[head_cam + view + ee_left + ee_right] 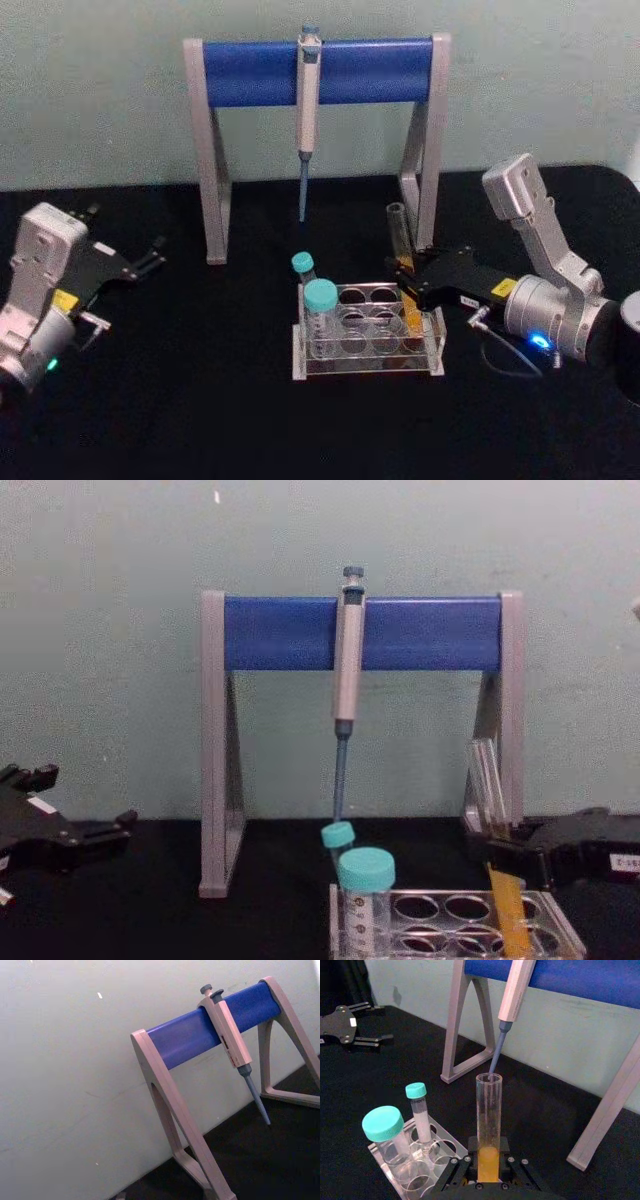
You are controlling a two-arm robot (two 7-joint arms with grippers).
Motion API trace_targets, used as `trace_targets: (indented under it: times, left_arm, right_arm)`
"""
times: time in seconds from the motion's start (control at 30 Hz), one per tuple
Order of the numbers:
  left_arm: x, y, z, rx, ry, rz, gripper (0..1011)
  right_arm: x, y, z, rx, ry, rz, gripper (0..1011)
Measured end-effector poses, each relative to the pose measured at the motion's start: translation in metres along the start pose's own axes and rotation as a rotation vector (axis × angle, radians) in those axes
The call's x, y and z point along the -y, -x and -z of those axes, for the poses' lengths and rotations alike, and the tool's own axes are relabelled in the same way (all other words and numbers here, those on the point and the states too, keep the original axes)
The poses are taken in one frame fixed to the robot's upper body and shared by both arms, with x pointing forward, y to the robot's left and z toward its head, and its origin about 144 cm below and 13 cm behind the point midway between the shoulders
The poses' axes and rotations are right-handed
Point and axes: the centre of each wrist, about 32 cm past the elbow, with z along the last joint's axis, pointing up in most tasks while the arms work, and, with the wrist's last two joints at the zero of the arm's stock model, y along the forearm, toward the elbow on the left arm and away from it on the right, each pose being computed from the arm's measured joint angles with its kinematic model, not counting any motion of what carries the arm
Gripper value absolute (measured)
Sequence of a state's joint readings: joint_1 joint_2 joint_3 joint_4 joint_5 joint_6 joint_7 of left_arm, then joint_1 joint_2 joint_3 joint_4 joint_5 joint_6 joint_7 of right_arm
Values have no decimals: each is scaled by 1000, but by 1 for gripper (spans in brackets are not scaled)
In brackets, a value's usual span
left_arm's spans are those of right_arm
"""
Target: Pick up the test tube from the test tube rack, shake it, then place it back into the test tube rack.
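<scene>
One slim clear glass test tube point(489, 1105) leans in the clear plastic rack's point(365, 368) right-end hole, right gripper point(488, 1150) clamped on it; a crooked lift could snag the hole. The left gripper point(385, 1023) sits well left, jaws apart.

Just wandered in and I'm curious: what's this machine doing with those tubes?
The robot's right end effector is clamped on the long test tube holding orange liquid. The tube leans slightly, its lower end down in a hole at the right end of the clear test tube rack. The left end effector sits open far to the left, idle.
</scene>
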State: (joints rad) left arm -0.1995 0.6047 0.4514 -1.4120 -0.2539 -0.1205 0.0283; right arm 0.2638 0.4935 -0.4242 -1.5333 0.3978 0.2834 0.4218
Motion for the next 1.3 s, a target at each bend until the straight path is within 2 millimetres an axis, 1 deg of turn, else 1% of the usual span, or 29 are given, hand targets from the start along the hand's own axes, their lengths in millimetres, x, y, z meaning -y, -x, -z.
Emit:
trace_targets:
  times: [0.63, 0.93, 1.3]
  left_arm:
    - [0, 0, 0, 0, 0, 0, 1001]
    - [0, 0, 0, 0, 0, 0, 1002]
    - [0, 0, 0, 0, 0, 0, 1001]
  right_arm:
    - [0, 0, 0, -1, -1, -1, 230]
    - [6, 0, 5, 3, -18, 2, 230]
    - [11, -1, 4, 0, -45, 2, 230]
